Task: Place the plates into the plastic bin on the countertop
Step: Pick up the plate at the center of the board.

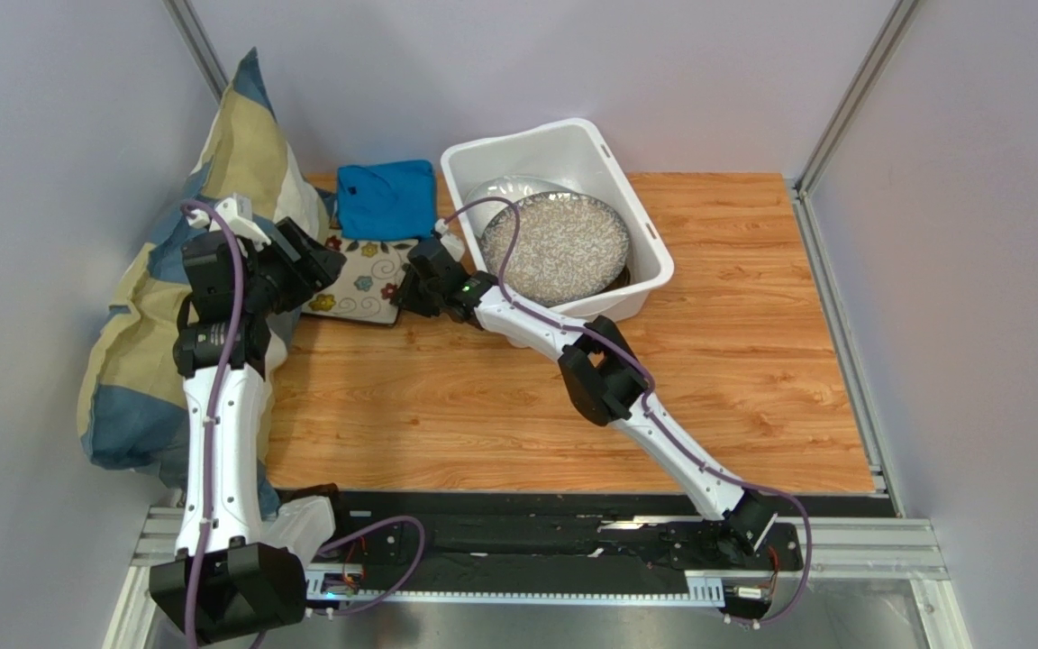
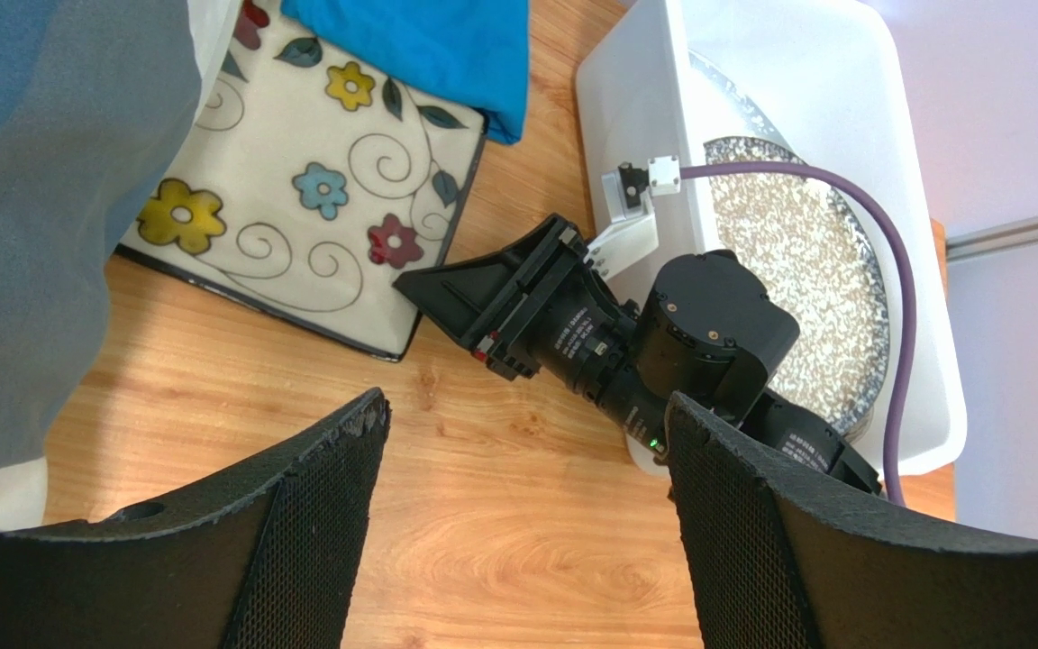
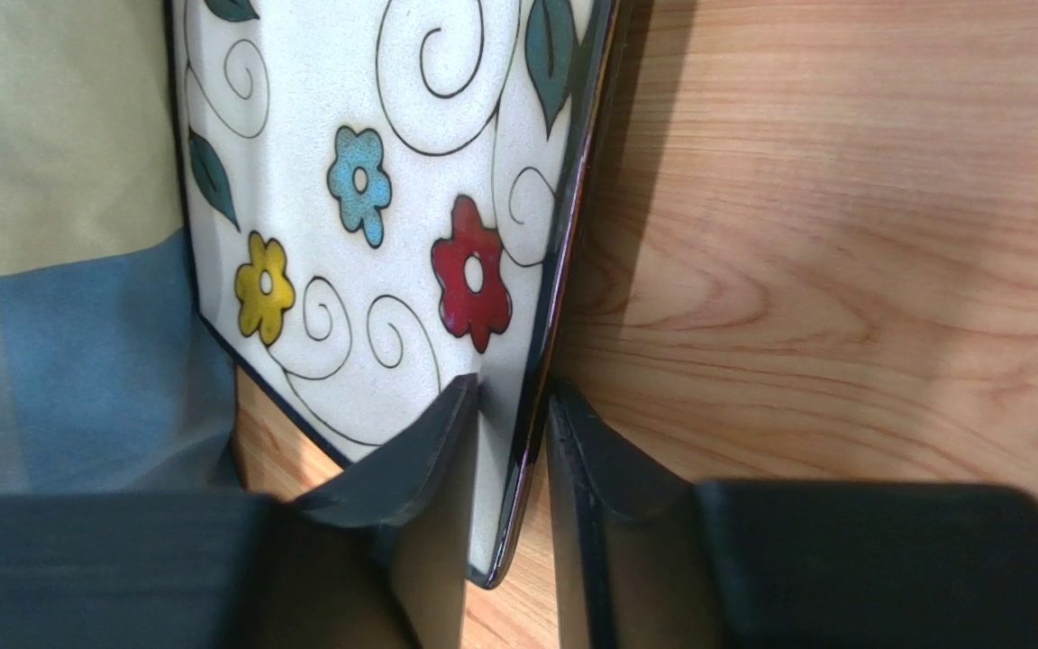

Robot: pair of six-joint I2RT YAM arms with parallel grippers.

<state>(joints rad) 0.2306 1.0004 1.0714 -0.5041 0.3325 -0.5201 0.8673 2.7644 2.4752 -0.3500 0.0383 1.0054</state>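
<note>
Orange-brown wood-grain tabletop [image 1: 755, 352] fills the frame, with a large blue, yellow and cream patchwork cushion [image 1: 132, 379] slumped against its left edge. At the far side stands a deep white rectangular plastic bin [image 1: 538, 152], and inside it a large grey-speckled round plate [image 1: 558, 246] leans tilted against the right wall. Left of the bin, a square floral plate, cream with painted flowers and a dark rim [image 1: 369, 281], lies on the tabletop, its far left part tucked against the cushion. A folded bright-blue cloth [image 1: 387, 199] sits just beyond it and overlaps its far edge.

The right fingers [image 3: 416, 460] have closed on the floral plate's near right rim, one on the painted face and the other under the edge, next to the wood. The left fingers [image 2: 294, 514] hang spread wide above the tabletop beside the cushion, holding nothing and looking down on the right arm's wrist.
</note>
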